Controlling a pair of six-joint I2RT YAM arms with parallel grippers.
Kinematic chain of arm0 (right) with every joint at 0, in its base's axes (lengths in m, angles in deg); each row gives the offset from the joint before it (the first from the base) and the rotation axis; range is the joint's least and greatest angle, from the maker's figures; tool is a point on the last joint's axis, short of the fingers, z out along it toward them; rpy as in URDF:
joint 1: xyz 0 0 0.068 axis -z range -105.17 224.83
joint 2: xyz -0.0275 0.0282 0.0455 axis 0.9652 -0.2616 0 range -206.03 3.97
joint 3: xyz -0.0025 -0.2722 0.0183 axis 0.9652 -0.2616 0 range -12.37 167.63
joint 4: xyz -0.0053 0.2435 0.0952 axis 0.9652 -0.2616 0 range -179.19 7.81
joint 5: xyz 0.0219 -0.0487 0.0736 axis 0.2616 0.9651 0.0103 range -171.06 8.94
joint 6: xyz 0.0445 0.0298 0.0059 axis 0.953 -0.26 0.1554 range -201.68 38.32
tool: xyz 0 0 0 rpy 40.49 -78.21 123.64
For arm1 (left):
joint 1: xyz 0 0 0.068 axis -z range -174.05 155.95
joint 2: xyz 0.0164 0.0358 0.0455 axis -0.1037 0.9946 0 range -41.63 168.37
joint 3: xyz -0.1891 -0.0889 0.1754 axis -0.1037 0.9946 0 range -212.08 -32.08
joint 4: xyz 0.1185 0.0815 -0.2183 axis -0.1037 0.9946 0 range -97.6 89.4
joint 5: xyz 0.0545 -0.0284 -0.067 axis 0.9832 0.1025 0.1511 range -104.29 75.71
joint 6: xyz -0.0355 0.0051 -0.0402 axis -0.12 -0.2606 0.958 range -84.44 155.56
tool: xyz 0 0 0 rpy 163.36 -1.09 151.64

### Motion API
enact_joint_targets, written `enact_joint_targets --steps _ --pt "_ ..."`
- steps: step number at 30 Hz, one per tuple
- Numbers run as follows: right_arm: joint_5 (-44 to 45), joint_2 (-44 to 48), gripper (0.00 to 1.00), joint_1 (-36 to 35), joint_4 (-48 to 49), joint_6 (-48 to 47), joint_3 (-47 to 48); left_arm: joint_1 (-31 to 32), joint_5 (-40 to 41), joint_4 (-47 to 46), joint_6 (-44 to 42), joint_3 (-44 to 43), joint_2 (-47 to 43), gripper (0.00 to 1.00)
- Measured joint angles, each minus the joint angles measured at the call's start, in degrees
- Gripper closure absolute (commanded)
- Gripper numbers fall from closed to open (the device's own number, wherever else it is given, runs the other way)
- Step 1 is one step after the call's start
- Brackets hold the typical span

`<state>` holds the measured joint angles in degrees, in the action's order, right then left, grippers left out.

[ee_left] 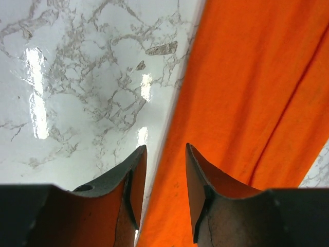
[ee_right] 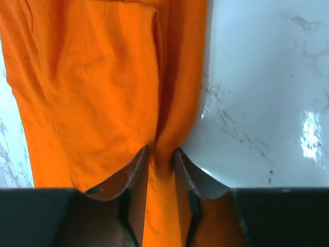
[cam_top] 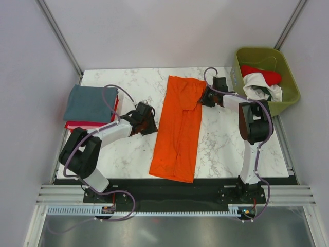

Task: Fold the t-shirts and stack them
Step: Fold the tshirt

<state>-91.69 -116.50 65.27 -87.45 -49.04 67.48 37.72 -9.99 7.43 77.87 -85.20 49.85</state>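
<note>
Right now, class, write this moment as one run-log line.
orange t-shirt: long strip, mid-table | left pincer: open at its edge | right pincer: closing on it | stack: grey-blue over red

Table [cam_top: 221,139]: marble-look top, smooth and glossy; I see lamp glare on it in both wrist views.
Orange tee [cam_top: 177,128]: matt woven cloth, soft, fine creases, slightly grainy up close.
Grey-blue tee [cam_top: 88,103] and red tees [cam_top: 77,124]: matt cloth too.
White tee [cam_top: 259,87]: limp, rumpled cloth.
Bin [cam_top: 259,54]: olive plastic, smooth, faint sheen.
Left gripper [ee_left: 165,149], right gripper [ee_right: 161,150]: dark, smooth finger faces, I read them as plastic; they mirror orange.
Rail [cam_top: 61,194]: silver metal, dull finish.
</note>
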Motion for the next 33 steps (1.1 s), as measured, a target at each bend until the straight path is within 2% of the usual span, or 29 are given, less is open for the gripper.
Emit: enact_joint_targets --steps 3,14,16,21,23,31,32,33 --pt "-0.4 -2.0 0.79 0.0 0.6 0.7 2.0 -0.3 -1.0 -0.9 0.0 0.1 2.2 0.59" --pt "-2.2 -6.3 0.91 0.0 2.6 2.5 6.7 -3.1 -7.1 -7.9 0.0 -0.6 8.1 0.61" --pt "-2.7 -7.0 0.93 0.0 3.2 3.0 7.2 -3.3 -8.0 -9.3 0.0 -0.9 9.0 0.65" --pt "-3.3 -8.6 0.99 0.0 4.5 4.1 8.9 -5.0 -11.8 -12.1 0.2 -2.3 12.0 0.94" --pt "-3.5 -9.4 1.0 0.0 4.7 4.3 9.9 -6.1 -14.4 -13.4 0.4 -3.3 13.7 0.98" --pt "-4.0 -12.3 1.0 0.0 4.7 5.2 14.1 -8.4 -17.9 -15.3 0.5 -5.1 16.1 0.98" --pt "-4.0 -13.0 0.98 0.0 4.7 5.2 15.2 -8.7 -17.9 -15.3 0.5 -5.3 16.3 0.98" --pt "-4.2 -14.2 0.87 0.0 4.6 5.3 16.9 -9.2 -17.9 -15.3 0.5 -5.7 16.5 0.98"
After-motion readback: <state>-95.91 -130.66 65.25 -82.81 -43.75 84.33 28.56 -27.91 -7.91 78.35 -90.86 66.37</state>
